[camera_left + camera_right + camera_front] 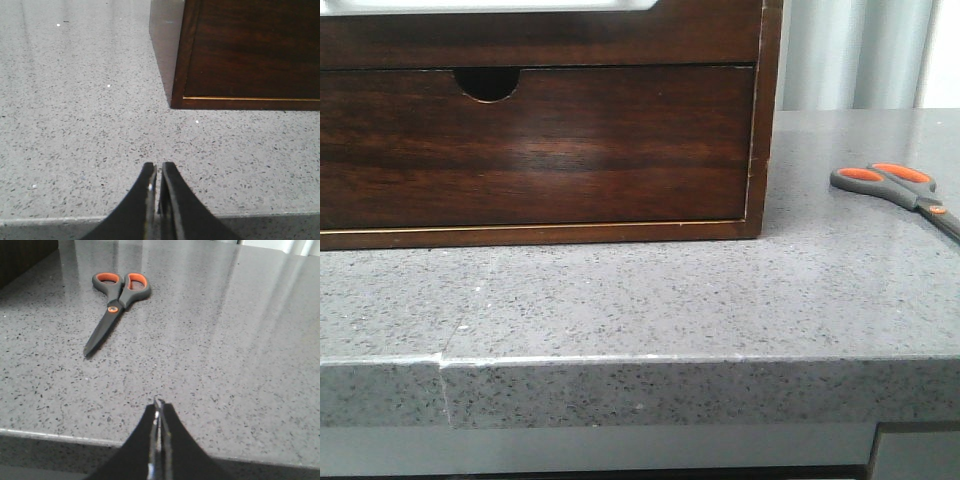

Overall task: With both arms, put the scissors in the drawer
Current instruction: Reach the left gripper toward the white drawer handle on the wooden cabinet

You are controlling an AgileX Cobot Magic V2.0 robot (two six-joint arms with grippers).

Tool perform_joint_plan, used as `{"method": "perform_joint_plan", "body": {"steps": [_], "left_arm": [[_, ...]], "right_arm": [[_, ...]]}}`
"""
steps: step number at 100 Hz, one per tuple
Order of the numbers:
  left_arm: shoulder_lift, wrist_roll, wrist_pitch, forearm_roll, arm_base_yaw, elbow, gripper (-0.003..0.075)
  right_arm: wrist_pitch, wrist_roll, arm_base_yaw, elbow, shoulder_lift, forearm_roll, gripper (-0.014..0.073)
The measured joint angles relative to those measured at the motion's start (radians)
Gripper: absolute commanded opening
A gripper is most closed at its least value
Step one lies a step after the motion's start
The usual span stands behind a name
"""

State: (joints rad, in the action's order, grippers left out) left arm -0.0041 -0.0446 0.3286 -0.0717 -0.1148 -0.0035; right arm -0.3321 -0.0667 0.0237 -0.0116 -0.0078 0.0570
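- Drawer point(535, 145): fully pushed in, front flush with its wood box point(767, 110). Semicircular finger notch point(487, 83) at the top edge, the only purchase on it; judged the place a tool must hook to pull.
- Scissors point(116, 305): lying flat on the grey speckled surface point(620, 300), blades closed, well apart from the box and off to the robot's right. In the front view only the orange-lined loops and pivot show point(895, 183); the blade tips run out of frame.
- Right tool point(159, 412): fingers pressed together, pinching nothing, poised over the near edge of the surface. Scissors lie ahead of it with handles away and blade tips toward it. Placement suggests this arm takes the pick-up, being on the scissors' side.
- Left tool point(157, 175): fingers pressed together too, nothing between them, also near the front edge. The box's lower corner is ahead of it, so this arm looks the natural one for opening.
- Neither arm appears in the front view.
- Progress, as judged: nothing started. Drawer not yet opened, scissors untouched.
- Watch: scissors lie flat on a hard glossy surface; a low grasp may skid.
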Motion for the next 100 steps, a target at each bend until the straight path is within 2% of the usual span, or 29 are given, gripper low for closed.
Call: {"method": "perform_joint_plan", "body": {"steps": [15, 22, 27, 40, 51, 60, 67, 75, 80, 100], "left_arm": [[0.000, 0.000, -0.003, 0.002, 0.000, 0.000, -0.0020], [0.000, 0.000, -0.022, -0.041, 0.000, 0.000, -0.0020], [0.000, 0.000, -0.037, -0.137, 0.000, 0.000, -0.0020], [0.000, 0.000, -0.074, -0.502, 0.000, 0.000, -0.0020], [0.000, -0.002, -0.102, -0.711, 0.000, 0.000, -0.0020], [0.000, -0.002, -0.127, -0.820, 0.000, 0.000, -0.0020], [0.000, -0.002, -0.134, -0.873, 0.000, 0.000, -0.0020], [0.000, -0.002, -0.137, -0.903, 0.000, -0.002, -0.0020], [0.000, 0.009, -0.137, -0.907, 0.000, -0.004, -0.0020], [0.004, 0.121, -0.126, -0.843, 0.000, -0.105, -0.0020]], "right_arm": [[0.000, 0.000, 0.000, 0.000, 0.000, 0.000, -0.0045], [0.000, 0.000, 0.000, 0.000, 0.000, 0.000, -0.0045], [0.009, 0.000, 0.000, 0.000, 0.000, 0.000, -0.0045], [0.085, 0.000, 0.000, 0.000, 0.000, 0.000, -0.0045], [0.262, 0.000, 0.000, 0.000, 0.000, -0.013, -0.0045], [0.423, 0.019, 0.000, 0.000, 0.000, -0.103, -0.0045], [0.485, 0.030, 0.000, 0.000, 0.000, -0.221, -0.0045], [0.485, 0.034, 0.000, 0.000, 0.000, -0.402, -0.0045], [0.472, 0.036, 0.000, 0.000, 0.000, -0.472, -0.0045], [0.413, 0.038, 0.000, 0.052, 0.000, -0.543, -0.0045]]}}
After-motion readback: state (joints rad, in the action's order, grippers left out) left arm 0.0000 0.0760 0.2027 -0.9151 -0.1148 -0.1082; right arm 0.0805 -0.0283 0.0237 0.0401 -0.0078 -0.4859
